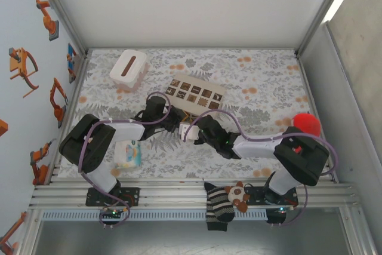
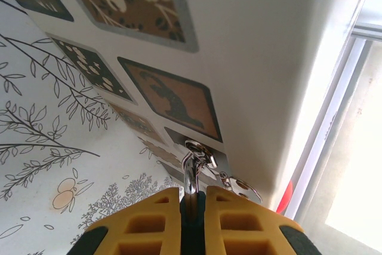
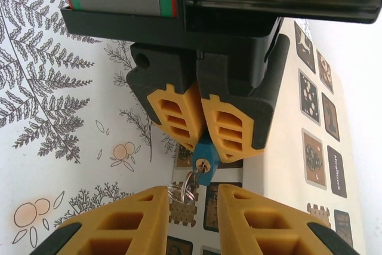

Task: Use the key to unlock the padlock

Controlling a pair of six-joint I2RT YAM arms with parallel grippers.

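Note:
The small blue padlock (image 3: 204,162) is pinched between the yellow fingers (image 3: 179,117) of my left gripper (image 2: 193,198), which is shut on it. Its keyhole faces the right wrist camera. The keyhole is empty, and thin wire rings (image 3: 184,192) hang from the shackle. In the left wrist view the shackle (image 2: 191,176) sticks out past the fingertips, its ring (image 2: 243,188) to the right. My right gripper (image 3: 192,207) is open, its two fingers on either side of the rings, just short of the padlock. Both grippers meet mid-table (image 1: 185,129).
A beige box with dark squares (image 1: 194,94) lies right behind the grippers. A white tissue box (image 1: 128,68) stands back left, and a wipes pack (image 1: 127,154) lies front left. A red ball (image 1: 306,123) sits by the right arm. A striped sock and plush toy (image 1: 225,201) rest on the front rail.

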